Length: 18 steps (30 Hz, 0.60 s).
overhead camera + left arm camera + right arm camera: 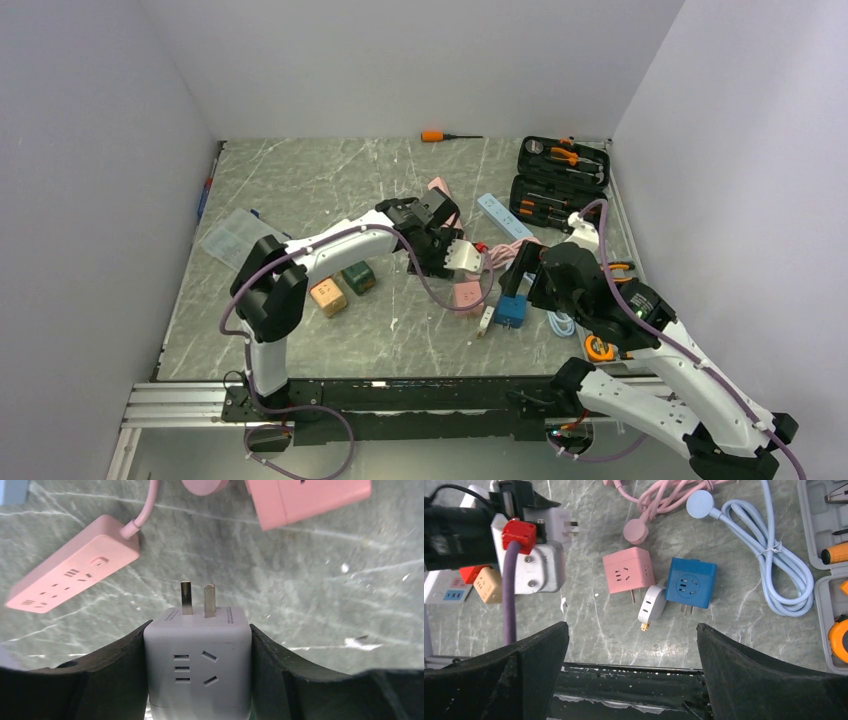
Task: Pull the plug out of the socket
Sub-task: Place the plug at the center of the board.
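- Left end effector [198,630] is clamped on a pale grey cube-shaped plug adapter [198,672], jaws partly closed, 1 black finger [115,665] pressed to each side of it.
- The adapter's 2 flat metal prongs [186,597] stick out bare, touching nothing, and the cube hangs in the air above the grey-green marbled tabletop [330,180].
- The long pink power strip [70,577] lies flat on the tabletop to the left of the prongs in the left wrist view, apart from them, with its pink cable running off its far end.
- Right end effector [631,630] is spread as wide as it goes, holding nothing, and hovers over the near part of the tabletop.
- In the right wrist view a pink cube adapter [629,575], a small white charger [651,602] and a blue cube adapter [690,582] sit together on the tabletop, the charger wedged between the 2 cubes.
- To the right of them a coiled light blue cable [774,565] lies just beside the open grey tool case [560,180].
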Tool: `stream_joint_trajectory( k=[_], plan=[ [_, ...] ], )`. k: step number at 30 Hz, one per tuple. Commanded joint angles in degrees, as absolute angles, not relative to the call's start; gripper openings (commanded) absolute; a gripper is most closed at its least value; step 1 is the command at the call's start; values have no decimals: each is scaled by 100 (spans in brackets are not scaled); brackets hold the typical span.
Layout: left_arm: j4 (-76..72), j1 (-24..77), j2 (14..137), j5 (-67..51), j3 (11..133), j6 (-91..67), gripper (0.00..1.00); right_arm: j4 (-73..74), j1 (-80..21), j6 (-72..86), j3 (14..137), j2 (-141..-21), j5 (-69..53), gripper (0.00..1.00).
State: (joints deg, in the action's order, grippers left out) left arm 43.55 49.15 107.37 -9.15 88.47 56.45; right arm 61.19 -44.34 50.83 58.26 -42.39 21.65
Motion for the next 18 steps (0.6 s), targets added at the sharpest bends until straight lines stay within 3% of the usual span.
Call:
stream_joint_trajectory(
  k=[1,7,13,16,18],
  plan=[
    [3828,5028,10928,-1471,8745,4480,5,6273,-4440,5216,6079,-4204,2577,100],
    [3203,5037,11262,-1539,8659,3694,7,5663,-4437,5480,5881,-3832,3388,100],
    [3460,5046,11985,-1479,9572,3342,12,4937,-4439,5409,5190,-3112,3325,100],
    [3511,5055,12269,-1525,9854,3260,21,5070,-4439,5418,5153,-3180,3333,100],
    [3494,5070,12331,-1632,9930,3217,34,5147,-4438,5373,5130,-3288,3304,100]
  ],
)
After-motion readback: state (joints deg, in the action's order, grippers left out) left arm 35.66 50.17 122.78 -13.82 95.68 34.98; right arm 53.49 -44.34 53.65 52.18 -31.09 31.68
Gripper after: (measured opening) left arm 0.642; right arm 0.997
